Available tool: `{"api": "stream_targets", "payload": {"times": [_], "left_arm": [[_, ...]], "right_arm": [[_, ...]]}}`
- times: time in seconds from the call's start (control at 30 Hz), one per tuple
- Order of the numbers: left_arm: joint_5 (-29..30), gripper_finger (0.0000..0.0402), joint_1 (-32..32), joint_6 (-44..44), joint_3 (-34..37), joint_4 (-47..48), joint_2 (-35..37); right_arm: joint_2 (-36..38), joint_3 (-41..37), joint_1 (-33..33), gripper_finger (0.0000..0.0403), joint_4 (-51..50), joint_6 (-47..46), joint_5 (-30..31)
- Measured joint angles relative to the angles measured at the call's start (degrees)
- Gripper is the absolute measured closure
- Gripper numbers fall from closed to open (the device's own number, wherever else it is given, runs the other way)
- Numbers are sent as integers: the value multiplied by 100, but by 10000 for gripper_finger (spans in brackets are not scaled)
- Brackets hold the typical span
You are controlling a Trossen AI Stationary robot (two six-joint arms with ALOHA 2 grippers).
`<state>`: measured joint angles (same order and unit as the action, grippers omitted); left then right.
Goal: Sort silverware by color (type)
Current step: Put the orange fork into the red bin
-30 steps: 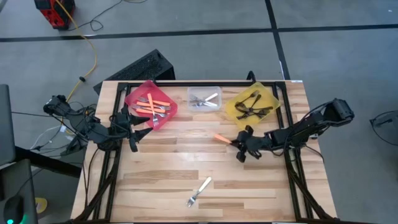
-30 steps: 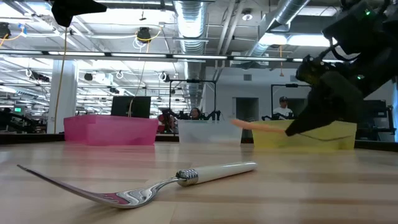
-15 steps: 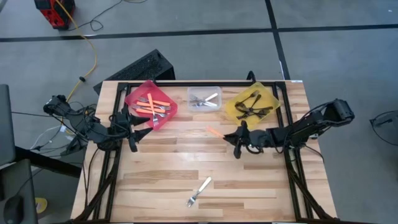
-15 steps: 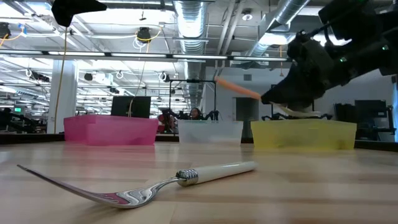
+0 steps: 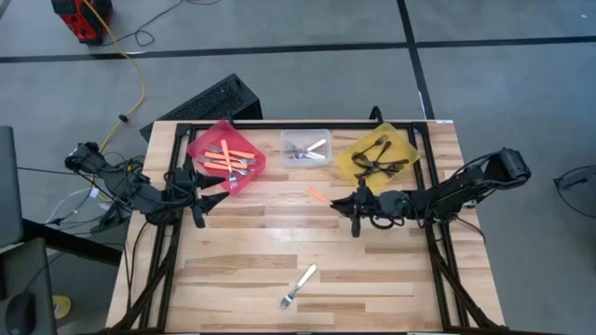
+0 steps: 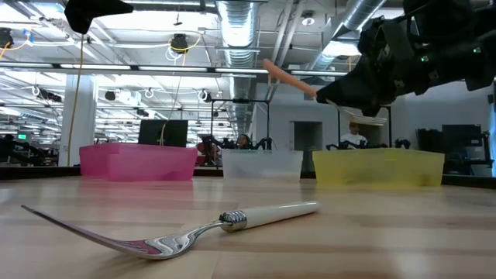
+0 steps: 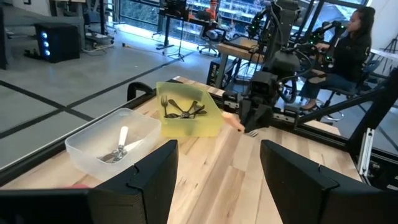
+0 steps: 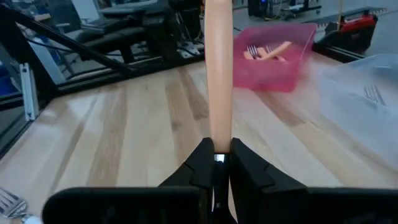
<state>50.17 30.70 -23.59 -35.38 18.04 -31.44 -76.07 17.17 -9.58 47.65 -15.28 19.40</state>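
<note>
My right gripper (image 5: 357, 208) hangs over the table's right middle, shut on an orange-handled fork (image 5: 317, 194). The fork's orange handle (image 6: 285, 76) sticks out past the fingertips and slants up. A white-handled fork (image 5: 298, 287) lies flat on the wood near the front edge. The red bin (image 5: 226, 156) holds orange-handled forks, the clear bin (image 5: 306, 149) silver ones, the yellow bin (image 5: 377, 155) dark ones. My left gripper (image 7: 217, 180) waits open by the red bin with nothing between its fingers. My right gripper pinches the fork between its two fingers (image 8: 198, 163) at the handle's inner end (image 8: 217, 146), where the orange meets the silver neck. The fingers come nearly level from the table's right and lie along the fork. The fork is lifted clear, handle tilted upward toward the bins.
The three bins stand in a row along the far edge. Bare wood lies between them and the white-handled fork (image 6: 194, 231). A black frame runs along the table's sides. A person sits beyond the table's right side (image 7: 348, 43).
My right gripper has risen and tipped from pointing downward to nearly level, drifting a little toward the far left. The orange-handled fork has gone up with it, its handle swinging from level to slanting upward. The gripper has stayed shut.
</note>
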Motion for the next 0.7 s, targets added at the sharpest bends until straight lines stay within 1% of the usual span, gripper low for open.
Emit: {"api": "stream_targets", "payload": {"times": [0.2,0.3,0.53,0.7], "left_arm": [[-46,189,-107,-7,0,2,0],[-90,189,-130,-7,0,2,0],[-92,189,-129,-5,0,0,0],[-92,189,-129,37,0,0,-1]], "right_arm": [[0,2,0,349,409,115,-7],[0,2,10,349,526,185,-138],[0,65,186,349,568,183,-187],[-1,446,430,349,535,357,-771]]}}
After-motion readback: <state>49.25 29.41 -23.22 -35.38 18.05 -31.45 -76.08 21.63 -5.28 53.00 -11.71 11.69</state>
